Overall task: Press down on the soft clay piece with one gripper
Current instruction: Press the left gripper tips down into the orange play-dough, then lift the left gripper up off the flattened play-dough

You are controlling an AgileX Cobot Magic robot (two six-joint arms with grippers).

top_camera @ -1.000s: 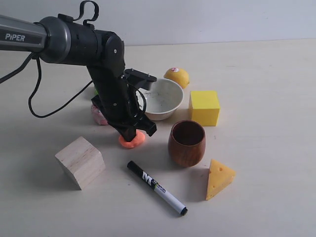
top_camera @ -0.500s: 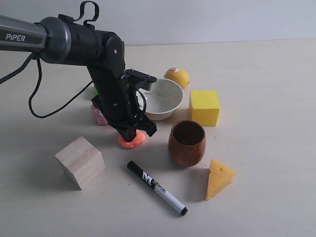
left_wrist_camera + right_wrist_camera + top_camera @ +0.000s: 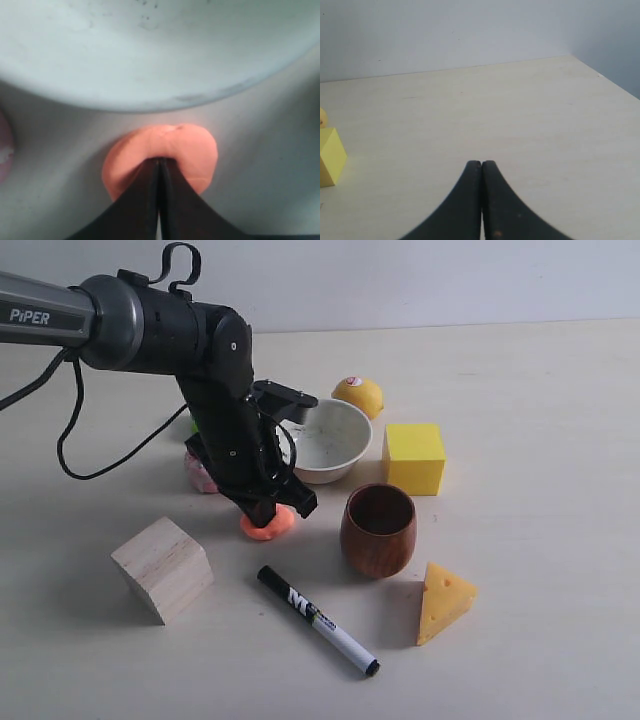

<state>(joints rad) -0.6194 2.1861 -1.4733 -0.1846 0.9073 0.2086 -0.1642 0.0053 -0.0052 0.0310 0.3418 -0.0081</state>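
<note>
Comparing with a second ago, I see my left black two-fingered gripper (image 3: 159, 162) barely shifted, fingers pinched together, tips pressing the small salmon-orange matte clay blob (image 3: 192, 147), roundish and flattened.

We see the right gripper (image 3: 481, 163) with its two black fingers pressed flat against each other, held over a pale wooden table (image 3: 530, 115). A yellow cube (image 3: 330, 156) sits on the table at the frame's edge, well apart from the gripper. Beyond the table's far edge rises a plain grey wall (image 3: 445, 30).
</note>
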